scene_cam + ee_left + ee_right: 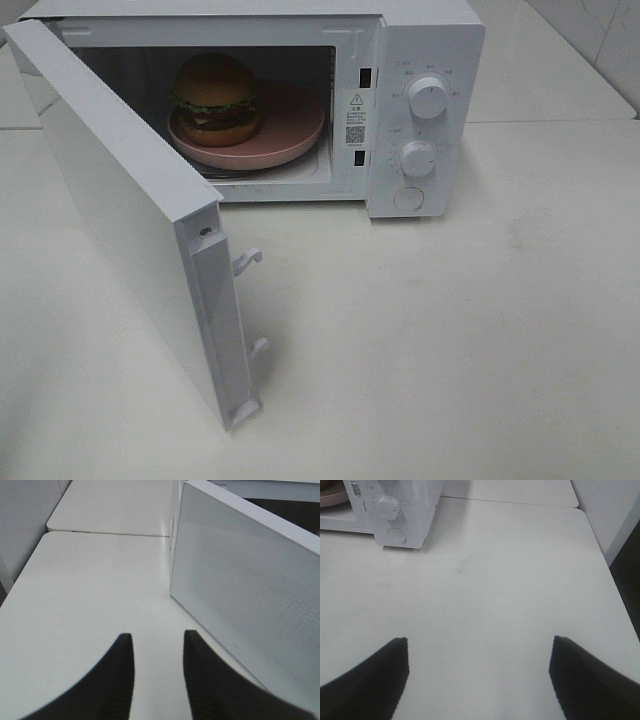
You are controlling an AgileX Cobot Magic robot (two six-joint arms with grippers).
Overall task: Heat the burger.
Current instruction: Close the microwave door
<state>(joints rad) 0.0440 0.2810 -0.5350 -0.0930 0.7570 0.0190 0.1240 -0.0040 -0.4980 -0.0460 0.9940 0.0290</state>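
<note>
The burger [214,97] sat on its pink plate [295,125] inside the microwave [430,40]. The door [110,190] stood wide open. The left claw [158,645] was narrowed but empty near the door, and a clumsy push could slam it or shift the oven. The right claw [480,645] was spread wide, also empty.

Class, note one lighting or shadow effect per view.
Exterior high: the microwave cavity is dim around the burger; the open door throws a soft shadow on the table. Left wrist: the left gripper is a black silhouette. Right wrist: the right gripper likewise.
</note>
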